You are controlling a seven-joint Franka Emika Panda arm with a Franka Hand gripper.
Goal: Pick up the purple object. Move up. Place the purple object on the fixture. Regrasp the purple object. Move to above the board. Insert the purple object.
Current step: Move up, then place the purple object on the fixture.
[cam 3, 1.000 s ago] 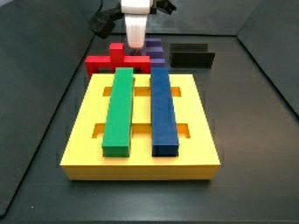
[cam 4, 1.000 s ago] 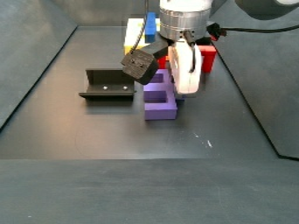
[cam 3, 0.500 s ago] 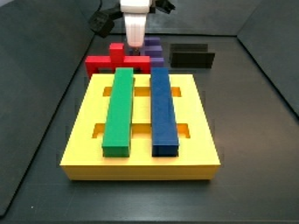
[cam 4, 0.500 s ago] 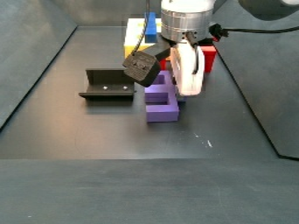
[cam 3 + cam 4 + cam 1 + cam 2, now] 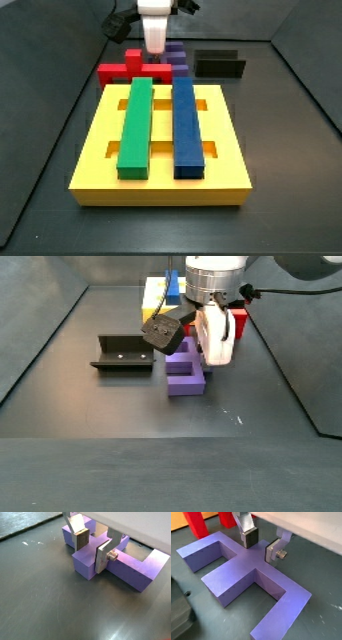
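Note:
The purple object [image 5: 185, 374] lies flat on the dark floor between the fixture [image 5: 123, 353] and the red cross block [image 5: 237, 321]. My gripper [image 5: 207, 351] reaches straight down onto it. In both wrist views the gripper [image 5: 92, 548] [image 5: 261, 544] stands astride one arm of the purple object [image 5: 133, 567] [image 5: 244, 572], with a pad flush against each side of that arm. The gripper is shut on it. From the board's side, the purple object [image 5: 177, 50] mostly hides behind the gripper [image 5: 156, 45] and the red block. The board [image 5: 94, 150] carries a green bar and a blue bar.
The red cross block [image 5: 127, 68] [image 5: 194, 522] lies right beside the purple object, close to the board's far edge. The fixture [image 5: 218, 63] stands on the floor a little apart from both. Dark walls close in the floor on all sides.
The gripper has barely shifted over the purple object, which still rests on the floor but has moved slightly with it.

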